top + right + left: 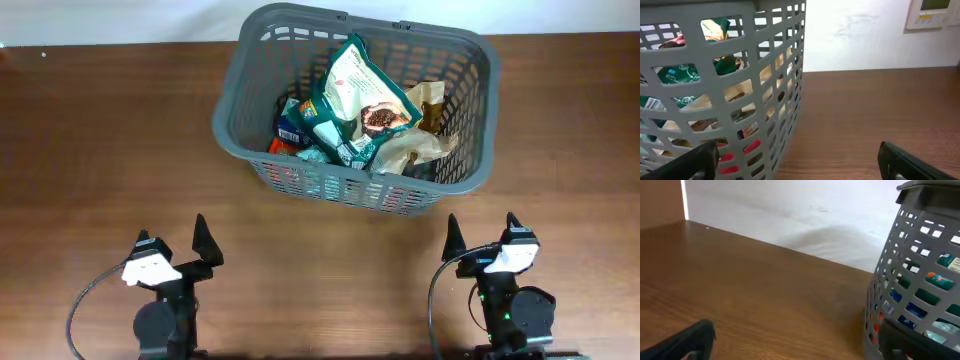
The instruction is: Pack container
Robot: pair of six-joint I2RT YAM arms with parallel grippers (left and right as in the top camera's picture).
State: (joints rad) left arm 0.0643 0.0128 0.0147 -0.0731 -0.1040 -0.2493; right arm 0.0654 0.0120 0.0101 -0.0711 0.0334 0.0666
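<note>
**Overhead, left-wrist and right-wrist views: packing the container.** The container (pixel 340 188), a dark grey lattice basket, stands on the wooden table (pixel 100 150) towards its far edge. It holds a heap of snack packs. We can pick out a large green-and-white pouch (pixel 355 95) lying uppermost, a tan packet (pixel 420 142) at the right, and a blue pack (pixel 290 126) low on the left. Through the slots in the wrist views we see only coloured patches, so what the lower packs are remains uncertain.

The left gripper (pixel 172 238) and the right gripper (pixel 482 232) both sit at the near edge. Each has its fingers spread apart and nothing between them.

The relation that matters is this. The container lies ahead of both grippers, with its long axis running left to right and slightly skewed, the right end a little closer to us. The right gripper faces the near wall at that end, and the lattice fills the left of its wrist view. The left gripper stands outside the left end, and its wrist view catches only the basket's corner at the right edge. We judge the right arm the nearer.

No loose pack shows on the table, so the packing appears largely done.
</note>
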